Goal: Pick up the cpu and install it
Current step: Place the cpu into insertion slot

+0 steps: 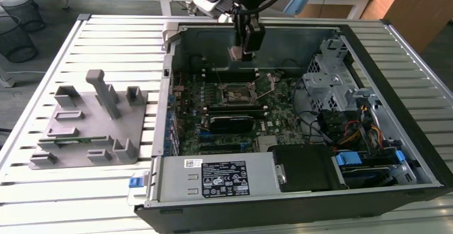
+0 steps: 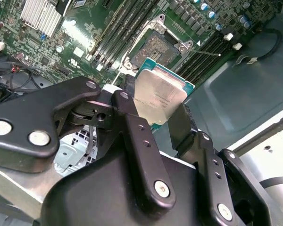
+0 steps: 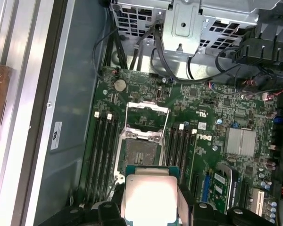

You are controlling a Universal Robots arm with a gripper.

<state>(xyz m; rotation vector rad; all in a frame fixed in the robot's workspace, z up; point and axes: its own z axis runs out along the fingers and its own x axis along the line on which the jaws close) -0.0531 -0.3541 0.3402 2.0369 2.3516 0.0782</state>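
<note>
In the air over the motherboard [image 1: 279, 114], inside the computer case [image 1: 417, 144], the cpu [image 2: 160, 96] is clamped in the gripper [image 2: 155, 115]. The 2 black fingers [image 2: 132, 125] press on 2 opposite edges of the chip. Its silver top faces the camera in both wrist views, with the thin green edge showing around it. In the first wrist view the cpu [image 3: 148, 197] sits tilted just short of the socket [image 3: 140, 150], apart from it and not touching the board. The socket's contact field is exposed and its metal load frame [image 3: 147, 112] is swung up and open. Memory slots [image 3: 104, 150] run along both sides of the socket.

In the exterior view the gripper [image 1: 243, 52] hangs from the arm near the rear wall of the case, with the socket [image 1: 237, 92] below it. A black block [image 1: 230, 122] lies on the board just in front of the socket. A metal drive cage [image 1: 329, 80] stands toward the exterior view's right, and the power supply [image 1: 212, 178] fills the near edge of the case. The case rests on a slatted table [image 1: 106, 37]. A grey holder tray [image 1: 92, 122] with upright blocks sits well apart, on the exterior view's left.
</note>
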